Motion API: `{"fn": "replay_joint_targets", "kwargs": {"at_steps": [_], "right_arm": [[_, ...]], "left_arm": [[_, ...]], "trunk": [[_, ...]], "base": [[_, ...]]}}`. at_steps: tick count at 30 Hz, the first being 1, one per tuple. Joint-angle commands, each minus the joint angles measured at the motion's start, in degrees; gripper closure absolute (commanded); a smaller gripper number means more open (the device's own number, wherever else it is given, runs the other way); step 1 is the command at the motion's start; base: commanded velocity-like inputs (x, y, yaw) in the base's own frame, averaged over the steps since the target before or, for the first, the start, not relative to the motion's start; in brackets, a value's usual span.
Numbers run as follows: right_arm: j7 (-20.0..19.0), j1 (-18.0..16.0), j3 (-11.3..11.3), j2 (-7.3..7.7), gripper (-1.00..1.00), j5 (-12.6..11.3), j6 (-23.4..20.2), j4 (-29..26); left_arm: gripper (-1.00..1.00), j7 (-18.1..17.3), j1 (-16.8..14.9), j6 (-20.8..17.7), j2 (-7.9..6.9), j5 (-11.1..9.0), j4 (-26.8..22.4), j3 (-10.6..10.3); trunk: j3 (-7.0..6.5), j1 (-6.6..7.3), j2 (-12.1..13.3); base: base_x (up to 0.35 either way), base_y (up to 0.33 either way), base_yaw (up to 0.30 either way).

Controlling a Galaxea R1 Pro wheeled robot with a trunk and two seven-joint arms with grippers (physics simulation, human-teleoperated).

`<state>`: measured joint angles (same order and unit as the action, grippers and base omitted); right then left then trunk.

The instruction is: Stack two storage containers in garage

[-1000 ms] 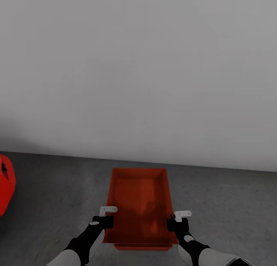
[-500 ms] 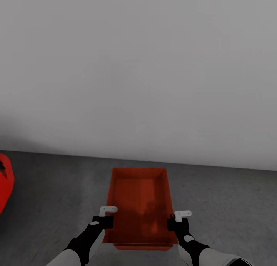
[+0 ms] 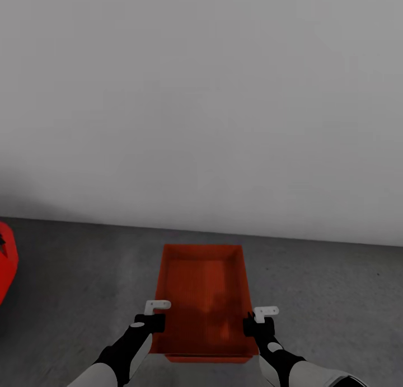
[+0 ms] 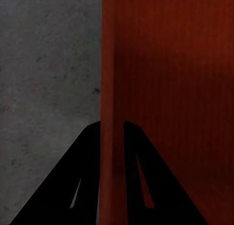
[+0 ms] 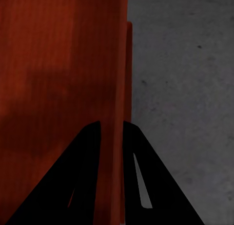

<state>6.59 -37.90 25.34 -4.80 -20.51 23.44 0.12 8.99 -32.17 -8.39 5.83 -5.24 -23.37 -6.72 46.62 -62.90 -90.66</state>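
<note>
Concrete floor, dark grey and matte with a rough speckled grain, runs up to a plain pale grey wall that is smooth and without marks. Above the floor, straight ahead of the robot and a little short of the wall, is an orange-red bin: rectangular, shallow, open-topped, with thin flat walls and a faintly ribbed bottom. Nothing lies inside it. In the right wrist view a second orange-red rim shows just outside and below the held wall, so this bin appears to sit over another of the same kind; whether it rests on it or is held just above cannot be told.

The left gripper is clamped on the bin's left long wall, near the robot's end. In the left wrist view its two black wedge-shaped fingers stand one on each side of the thin wall, pressed against it. The right gripper grips the right long wall in the same way, and its black fingers pinch the wall edge between them.

At the far left edge of the head view, well apart from the bin, a glossy bright red rounded shape stands on the floor; what it is cannot be told.
</note>
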Motion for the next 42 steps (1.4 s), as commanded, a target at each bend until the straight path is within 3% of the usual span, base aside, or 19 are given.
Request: {"fn": "replay_joint_targets", "kwargs": {"at_steps": [1, 4, 42], "right_arm": [[0.3, -0.1, -1.1, -0.04, 1.0, -1.1, 0.3, 0.1], [0.3, -0.1, -1.0, -0.04, 1.0, -1.1, 0.3, 0.1], [0.3, -0.1, -1.1, -0.04, 1.0, -1.1, 0.3, 0.1]], "left_arm": [[1.0, 0.8, 0.0, -0.3, 0.82, -0.9, -0.1, -0.6], [1.0, 0.8, 0.0, -0.3, 0.84, -0.9, -0.1, -0.6], [1.0, 0.8, 0.0, -0.3, 0.76, -0.8, -0.2, -0.6]], "trunk": [[0.22, -0.22, -0.4], [0.76, -0.88, -1.6], [0.76, -0.88, -1.6]], "base": [[0.0, 0.0, 0.0], [0.0, 0.0, 0.0], [0.0, -0.03, 0.0]]}}
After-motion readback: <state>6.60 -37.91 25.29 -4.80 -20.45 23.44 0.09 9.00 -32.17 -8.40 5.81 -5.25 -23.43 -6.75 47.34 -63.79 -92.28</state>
